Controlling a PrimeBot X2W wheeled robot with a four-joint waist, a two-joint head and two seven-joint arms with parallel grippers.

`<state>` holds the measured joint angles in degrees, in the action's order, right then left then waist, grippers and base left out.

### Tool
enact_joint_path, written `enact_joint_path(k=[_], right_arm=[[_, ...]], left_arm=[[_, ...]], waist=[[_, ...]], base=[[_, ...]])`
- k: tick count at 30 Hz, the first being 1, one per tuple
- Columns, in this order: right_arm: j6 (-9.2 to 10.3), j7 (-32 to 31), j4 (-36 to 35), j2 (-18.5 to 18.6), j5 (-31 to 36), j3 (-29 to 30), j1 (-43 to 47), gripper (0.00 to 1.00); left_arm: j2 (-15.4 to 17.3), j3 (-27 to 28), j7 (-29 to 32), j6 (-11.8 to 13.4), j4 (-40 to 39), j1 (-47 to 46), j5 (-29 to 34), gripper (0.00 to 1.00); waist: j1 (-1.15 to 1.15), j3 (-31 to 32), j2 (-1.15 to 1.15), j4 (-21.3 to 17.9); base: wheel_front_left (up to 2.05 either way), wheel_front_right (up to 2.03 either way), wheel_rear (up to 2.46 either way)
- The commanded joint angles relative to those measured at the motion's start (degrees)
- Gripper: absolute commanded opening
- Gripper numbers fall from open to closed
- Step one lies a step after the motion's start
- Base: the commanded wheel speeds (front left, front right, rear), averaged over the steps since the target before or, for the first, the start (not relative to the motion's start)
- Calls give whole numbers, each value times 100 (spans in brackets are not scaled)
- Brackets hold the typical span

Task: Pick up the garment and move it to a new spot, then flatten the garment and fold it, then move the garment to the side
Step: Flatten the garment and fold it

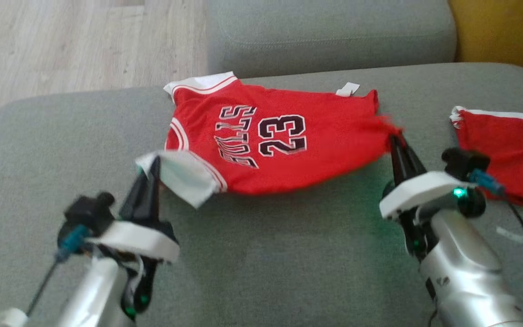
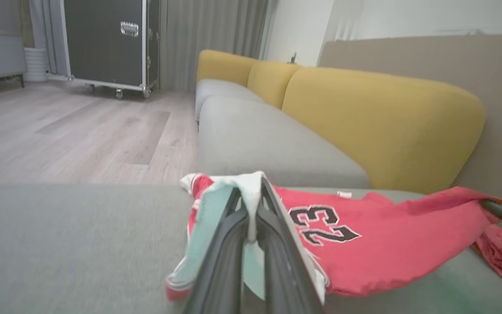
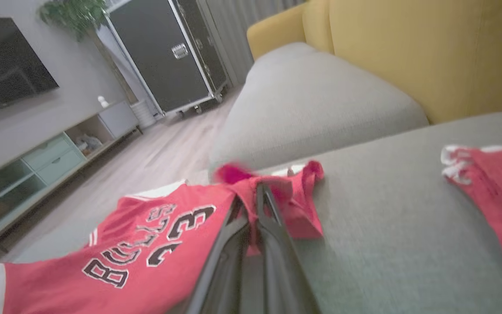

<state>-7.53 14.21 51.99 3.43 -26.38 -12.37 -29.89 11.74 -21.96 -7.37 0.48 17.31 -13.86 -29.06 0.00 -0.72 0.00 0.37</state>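
- Garment: a red Bulls 23 jersey [image 1: 284,150] lies on the grey sofa seat cushion [image 1: 261,254], spread sideways between the two arms, lettering up.
- Left gripper [image 1: 155,161]: fingers pressed together on the jersey's white-trimmed corner at the near left. That corner is raised off the cushion and folded over, with its pale inner side showing.
- Right gripper [image 1: 395,138]: fingers pinched on the red edge at the jersey's right end. The cloth is bunched at the fingertips.
- The middle of the jersey rests on the cushion, and a small white tag shows at its far edge.
- A second red garment with white trim [image 1: 506,154] lies to the right, apart from the jersey, near the right forearm.
- Surroundings: yellow backrest [image 2: 381,122], wooden floor [image 1: 75,41], black wheeled flight case [image 2: 107,41].
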Motion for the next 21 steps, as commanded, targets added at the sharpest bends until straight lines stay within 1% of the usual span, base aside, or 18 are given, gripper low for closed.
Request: enact_joint_path(k=[1,6,9,12,18,20,21], right_arm=[[4,77,-401,-31,38,-78,-163,0],[4,78,-1383,161,24,-172,-318,0],[4,76,-1920,350,-20,-267,-482,0],[4,30,-2400,521,-13,-276,-655,0],[4,-179,-3359,752,156,-159,-871,0],[4,-311,-3707,802,234,-69,-859,0],[4,-477,-4065,836,321,54,-809,0]], left_arm=[[164,314,10,-19,-338,-452,-76,0],[333,725,73,53,-870,-893,-305,0],[459,933,40,151,-1145,-1249,-284,0],[514,1109,-10,217,-1420,-1588,-309,0],[640,1415,-49,397,-2145,-2029,-314,0],[669,1516,-19,484,-2482,-2087,-333,0],[690,1613,41,582,-2835,-2122,-365,0]], waist=[[0,64,0,-40],[0,176,0,-74],[0,222,0,-95],[0,263,0,-139],[0,316,0,-264],[0,319,0,-294],[0,307,0,-318]], base=[[0,0,0],[0,0,0],[0,0,0],[0,0,0],[0,0,0],[0,0,0],[0,0,0]])
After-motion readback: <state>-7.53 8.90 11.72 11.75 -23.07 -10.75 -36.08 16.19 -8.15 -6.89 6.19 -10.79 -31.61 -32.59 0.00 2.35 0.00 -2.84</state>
